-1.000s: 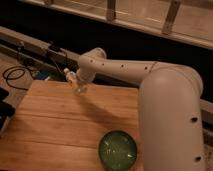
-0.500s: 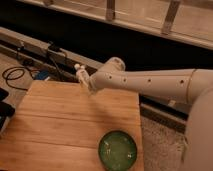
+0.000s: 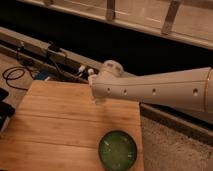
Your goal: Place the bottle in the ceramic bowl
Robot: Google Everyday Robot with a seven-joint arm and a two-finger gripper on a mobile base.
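Observation:
The ceramic bowl (image 3: 118, 150) is a glossy dark-green bowl, empty, sitting on the wooden board (image 3: 55, 125) near its front right corner. My white arm reaches in from the right. Its gripper (image 3: 92, 81) hangs over the board's back edge, above and to the left of the bowl, and is largely hidden by the wrist. Small white parts show at the gripper's upper left, and the gripper is shut with no bottle in it. The gripper is well clear of the bowl.
Black cables (image 3: 20, 75) and a dark rail (image 3: 45, 50) run behind the board on the left. A speckled grey floor (image 3: 170, 150) lies to the right of the board. A dark object (image 3: 4, 107) sits at the left edge.
The arm has swung right and slightly forward along the board's back edge, bringing the shut gripper closer to the bowl. The bowl has not moved.

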